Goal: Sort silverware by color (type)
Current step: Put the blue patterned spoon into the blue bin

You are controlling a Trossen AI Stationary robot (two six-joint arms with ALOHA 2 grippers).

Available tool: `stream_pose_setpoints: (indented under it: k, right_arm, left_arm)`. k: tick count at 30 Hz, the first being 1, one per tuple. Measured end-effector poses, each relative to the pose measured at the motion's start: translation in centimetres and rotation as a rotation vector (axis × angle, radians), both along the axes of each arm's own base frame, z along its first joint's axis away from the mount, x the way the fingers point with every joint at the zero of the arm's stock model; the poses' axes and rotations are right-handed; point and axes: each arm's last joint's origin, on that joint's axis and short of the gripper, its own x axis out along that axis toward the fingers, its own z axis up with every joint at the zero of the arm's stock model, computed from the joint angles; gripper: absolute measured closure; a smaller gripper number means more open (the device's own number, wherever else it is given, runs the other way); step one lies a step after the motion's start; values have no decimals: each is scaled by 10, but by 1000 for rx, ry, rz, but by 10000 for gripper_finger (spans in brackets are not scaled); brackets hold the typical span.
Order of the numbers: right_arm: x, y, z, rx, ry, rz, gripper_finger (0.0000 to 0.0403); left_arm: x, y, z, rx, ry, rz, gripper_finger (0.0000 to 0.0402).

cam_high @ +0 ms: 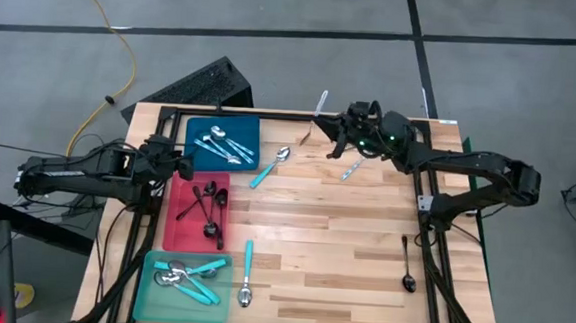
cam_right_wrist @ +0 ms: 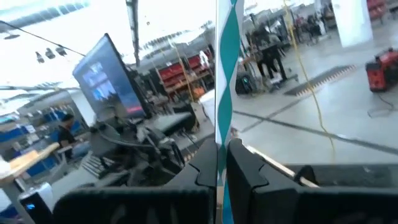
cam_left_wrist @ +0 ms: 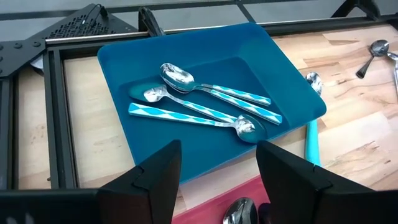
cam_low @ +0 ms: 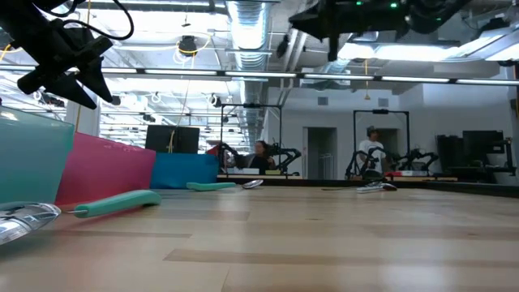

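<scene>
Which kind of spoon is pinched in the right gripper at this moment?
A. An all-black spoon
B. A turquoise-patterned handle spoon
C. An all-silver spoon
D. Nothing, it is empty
B: in the right wrist view the right gripper is shut on a spoon with a turquoise-and-silver patterned handle standing up between its fingers.

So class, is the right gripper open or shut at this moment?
Shut on a turquoise-handled spoon: in the right wrist view the right gripper has its fingers pressed together around the patterned handle, which rises between them.

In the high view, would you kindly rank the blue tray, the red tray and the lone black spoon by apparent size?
1. Blue tray and red tray: look alike, so unranked.
2. Black spoon near the table's right edge: clearly smallest.
</scene>
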Motion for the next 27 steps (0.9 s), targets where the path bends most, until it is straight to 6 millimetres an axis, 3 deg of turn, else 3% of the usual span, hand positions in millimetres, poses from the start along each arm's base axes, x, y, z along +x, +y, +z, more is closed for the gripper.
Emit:
stream_pose_setpoints:
  k: [6, 15, 20, 27]
  right_arm:
    - [42, -17, 6, -6, 101, 3, 368]
    - [113, -50, 9, 14, 196, 143, 368]
    - [148, -66, 6, 5, 188, 233, 368]
    - [180, -88, -10, 80, 80, 390, 368]
  left_arm:
    - [0, 0, 0, -4, -3, 2, 207]
    - [-1, 0, -1, -5, 8, 0, 207]
    - [-1, 0, -1, -6, 11, -1, 207]
    - [-1, 0, -1, -6, 12, -2, 207]
